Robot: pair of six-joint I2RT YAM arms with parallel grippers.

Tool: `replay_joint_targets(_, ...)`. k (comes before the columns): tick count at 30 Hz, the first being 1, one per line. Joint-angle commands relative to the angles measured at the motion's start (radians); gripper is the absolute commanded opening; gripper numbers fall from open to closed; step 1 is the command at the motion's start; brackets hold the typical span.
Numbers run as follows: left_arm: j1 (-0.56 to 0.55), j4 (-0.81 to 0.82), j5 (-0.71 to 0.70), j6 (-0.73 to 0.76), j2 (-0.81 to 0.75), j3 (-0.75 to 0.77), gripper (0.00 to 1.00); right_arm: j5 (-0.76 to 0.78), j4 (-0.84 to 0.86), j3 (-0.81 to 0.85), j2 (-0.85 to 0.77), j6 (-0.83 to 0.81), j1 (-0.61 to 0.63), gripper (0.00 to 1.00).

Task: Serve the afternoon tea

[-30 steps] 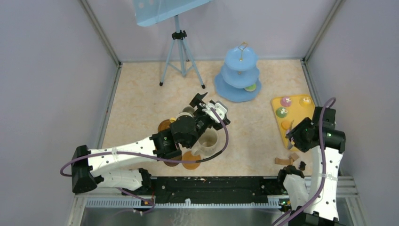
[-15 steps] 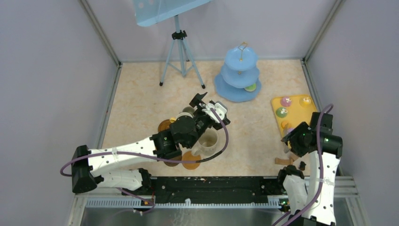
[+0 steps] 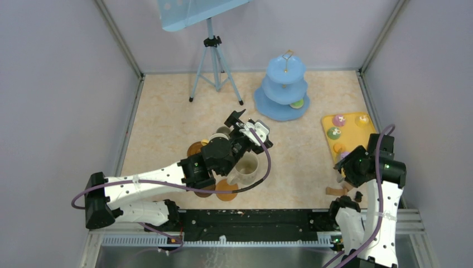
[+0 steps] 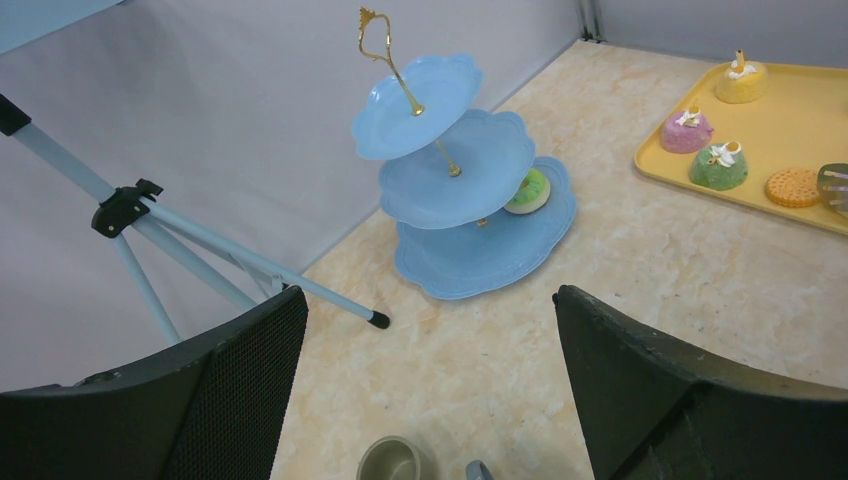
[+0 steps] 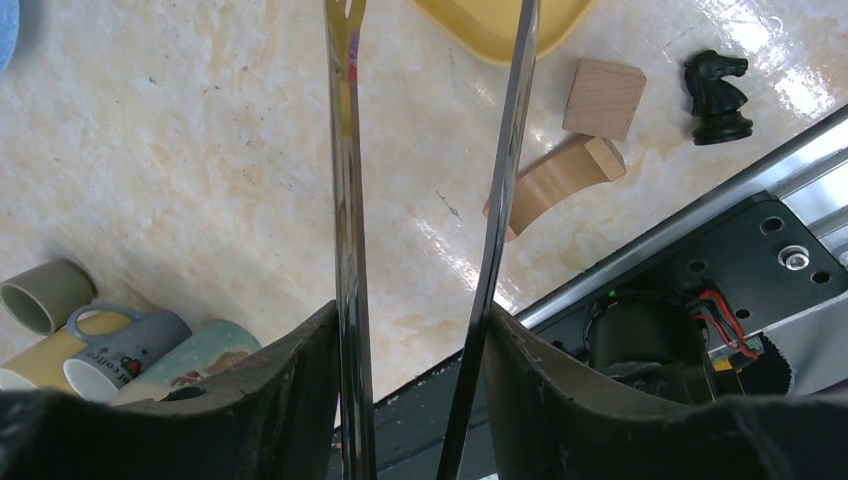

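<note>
At far centre stands your light-blue three-tier cake stand (image 3: pixel 285 89). Your left gripper (image 4: pixel 430 300) hangs spread and empty just beyond the large cream ceramic mug (image 3: pixel 246 167). Your right gripper (image 5: pixel 410 340) pinches the metal tongs (image 5: pixel 345 200) near the flat yellow tray (image 3: pixel 350 131).

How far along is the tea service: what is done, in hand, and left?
Done: one green cake sits on the bottom tier of the cake stand. In hand: the right gripper holds the tongs. Remaining: four cakes on the yellow tray; the left gripper is open above the clustered mugs.
</note>
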Motion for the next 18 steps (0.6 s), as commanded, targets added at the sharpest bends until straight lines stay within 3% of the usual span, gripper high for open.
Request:
replay_joint_targets(1,-0.003,0.046,-0.006,0.002,-0.009,0.003,0.99,0.009,0.023,-0.012,-0.016,0.014,-0.007,0.5)
replay_joint_targets(18,0.001,0.045,0.0,0.003,-0.009,0.003,0.99,0.028,0.154,-0.112,-0.006,0.017,-0.007,0.49)
